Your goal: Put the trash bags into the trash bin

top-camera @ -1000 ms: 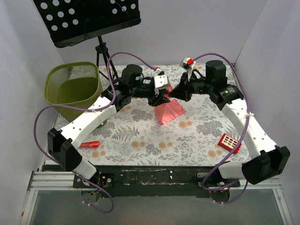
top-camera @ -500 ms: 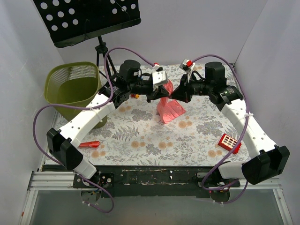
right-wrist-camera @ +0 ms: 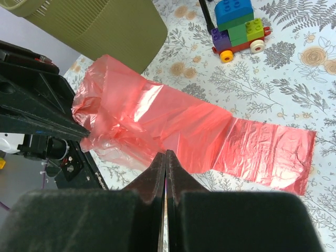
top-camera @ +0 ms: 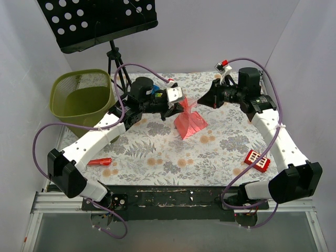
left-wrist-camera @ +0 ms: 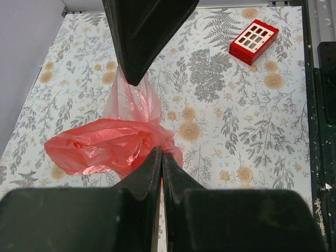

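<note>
Over table (top-camera: 157, 155) centre: L claw (left-wrist-camera: 161, 155) pinched shut on trash bag (top-camera: 190, 124) top.
Bag hangs crumpled, lower end on table; R claw (top-camera: 203, 100) shut just beside it, grip unclear; trash bin (top-camera: 63, 111) well apart, far left.

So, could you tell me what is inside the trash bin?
The trash bin shows only its olive floor and mesh walls; the trash bag is outside it. Its near inner wall is hidden.
</note>
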Controlling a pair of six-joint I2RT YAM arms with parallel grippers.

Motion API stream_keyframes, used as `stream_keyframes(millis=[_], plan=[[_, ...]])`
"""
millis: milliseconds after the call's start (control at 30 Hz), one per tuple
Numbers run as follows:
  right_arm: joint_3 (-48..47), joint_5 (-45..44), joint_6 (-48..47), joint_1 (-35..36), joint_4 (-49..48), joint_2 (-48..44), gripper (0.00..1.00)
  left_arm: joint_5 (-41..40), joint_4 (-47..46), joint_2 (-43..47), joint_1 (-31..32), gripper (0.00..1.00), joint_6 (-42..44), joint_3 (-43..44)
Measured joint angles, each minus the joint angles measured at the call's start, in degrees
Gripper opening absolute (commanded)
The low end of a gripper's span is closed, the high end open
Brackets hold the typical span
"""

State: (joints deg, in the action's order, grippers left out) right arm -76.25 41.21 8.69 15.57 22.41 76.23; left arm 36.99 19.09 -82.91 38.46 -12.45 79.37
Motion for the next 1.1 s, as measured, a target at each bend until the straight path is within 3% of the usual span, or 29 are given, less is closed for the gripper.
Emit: stream_keyframes(millis=[167,267,333,833,1100], plan=[[0.1,0.7,0.6,-0.1,-0.2,0.2,0.01,-1.5,-1.9,0.7,0.0,0.0,-0.4,-1.1],[0.4,3.2,0.7,-0.1,-0.8,0.2,0.29,-2.0,-3.1,0.7,0.0,0.0,-0.8,-1.6],[0.4,4.7,0.7,0.0,-1.2,0.2,0.37,-2.1,-3.5,0.8,0.0,0.0,-0.9,-2.0],[-1.9,8.1,-0.7,2.2,-2.0,4.0,0.43,-2.0,-4.6,2.1,0.0,0.0,-0.4,-3.1],[-2.0,8.6,0.8,2.8,-2.6,4.0,0.4,-2.0,-4.7,2.6,0.0,0.0,0.0,-3.8]])
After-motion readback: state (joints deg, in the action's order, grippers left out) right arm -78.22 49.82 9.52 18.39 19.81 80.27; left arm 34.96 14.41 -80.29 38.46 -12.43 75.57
